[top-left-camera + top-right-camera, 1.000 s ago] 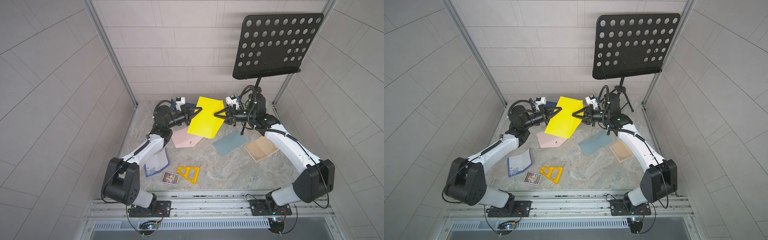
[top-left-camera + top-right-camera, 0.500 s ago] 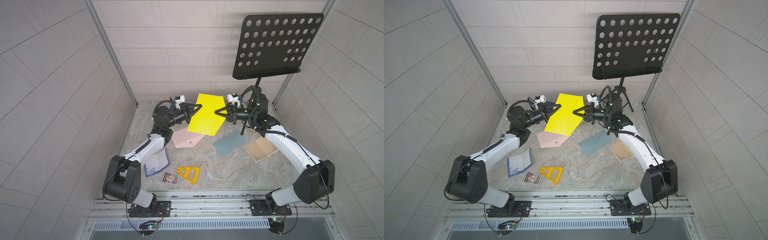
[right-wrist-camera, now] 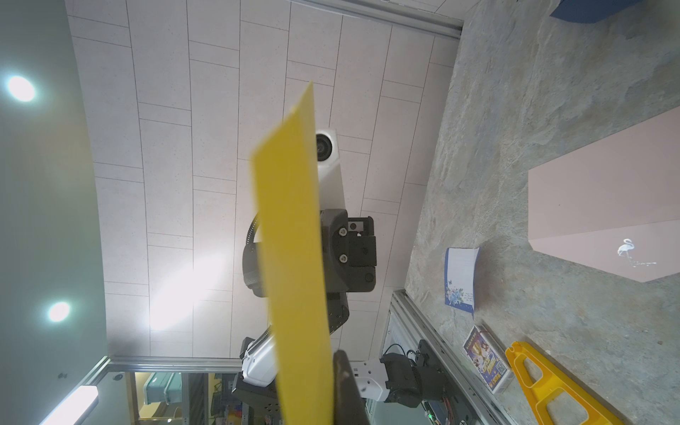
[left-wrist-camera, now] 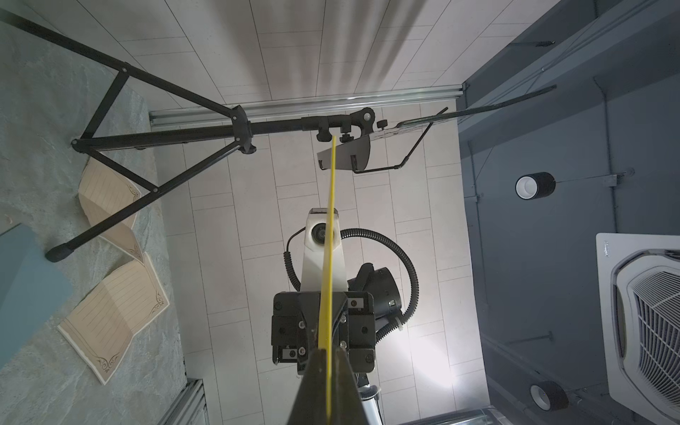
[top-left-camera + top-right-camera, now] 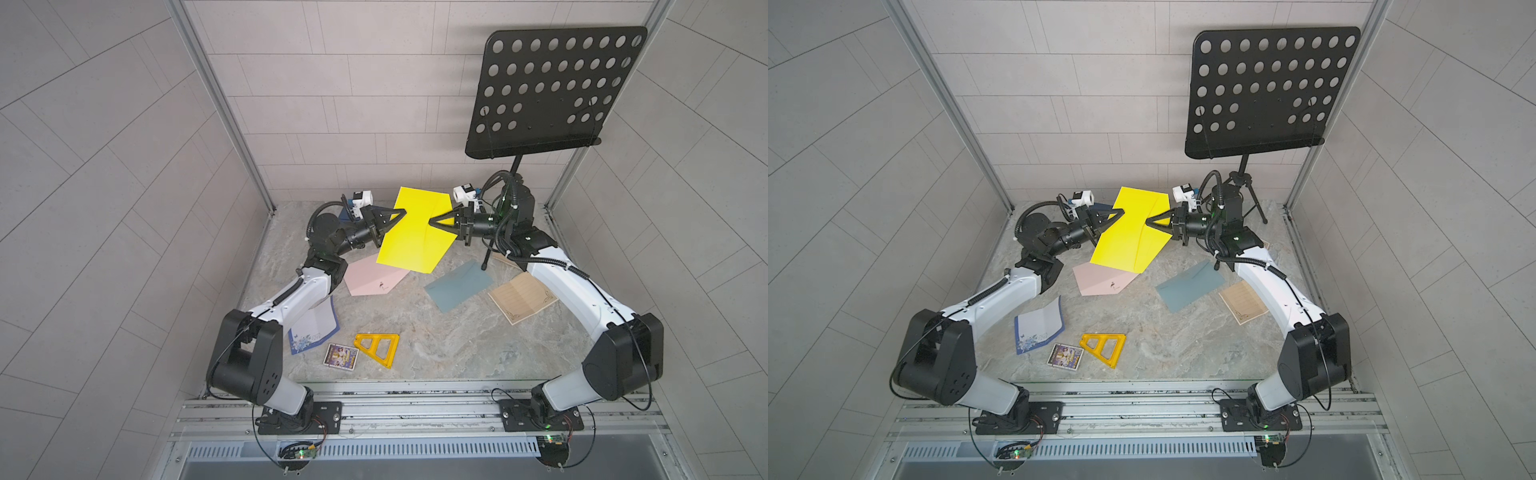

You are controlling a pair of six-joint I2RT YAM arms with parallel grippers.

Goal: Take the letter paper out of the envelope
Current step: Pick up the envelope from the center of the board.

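Holding the yellow envelope (image 5: 415,243) aloft over the tabletop (image 5: 436,332), you have the left gripper (image 5: 402,212) clamped on one edge and the right gripper (image 5: 431,221) pinched on the opposite side, but no letter paper shows, so the pull-out is not yet done.

Left arm (image 5: 297,293), right arm (image 5: 573,291): white shells, black joint housings (image 5: 245,357), corrugated black cable conduits (image 5: 552,261), white wrist cameras (image 5: 361,198), tapered black fingers (image 5: 390,213).

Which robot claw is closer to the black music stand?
The right. The right gripper pinches the yellow envelope on the side toward the music stand, whose pole stands right by that arm. The left gripper pinches the envelope's opposite edge, farther away.
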